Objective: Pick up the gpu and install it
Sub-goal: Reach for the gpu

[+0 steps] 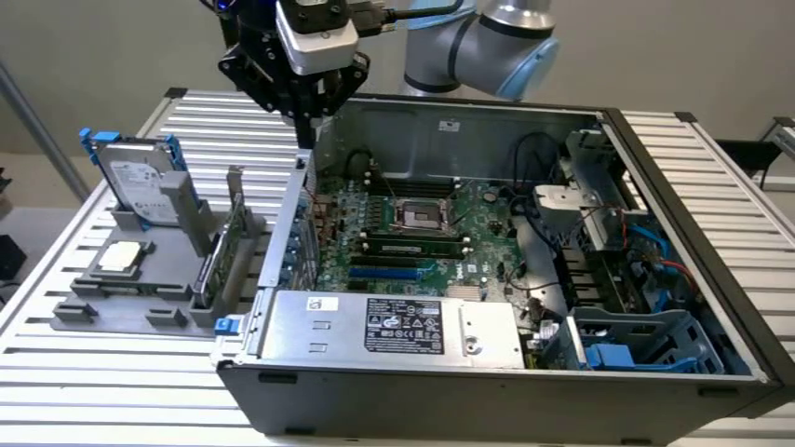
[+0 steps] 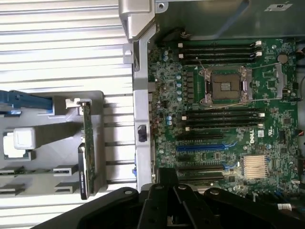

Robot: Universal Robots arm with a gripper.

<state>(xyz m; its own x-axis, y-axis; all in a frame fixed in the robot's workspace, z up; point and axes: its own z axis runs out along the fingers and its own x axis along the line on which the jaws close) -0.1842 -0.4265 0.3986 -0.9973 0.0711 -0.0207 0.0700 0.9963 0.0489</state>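
The gpu stands on edge in a grey holder on the exterior view's left, just outside the open computer case. Its metal bracket end points up. In the wrist view the gpu shows edge-on as a thin green and black strip. My gripper hangs just above the case's back corner on the exterior view's left, well apart from the gpu. Its fingers are shut with nothing between them. The gripper's black body shows in the wrist view over the motherboard's expansion slots.
A hard drive with blue rails and a processor chip also sit in the grey holder. Inside the case are the power supply, a blue drive cage and cables. The case rests on a slatted metal table.
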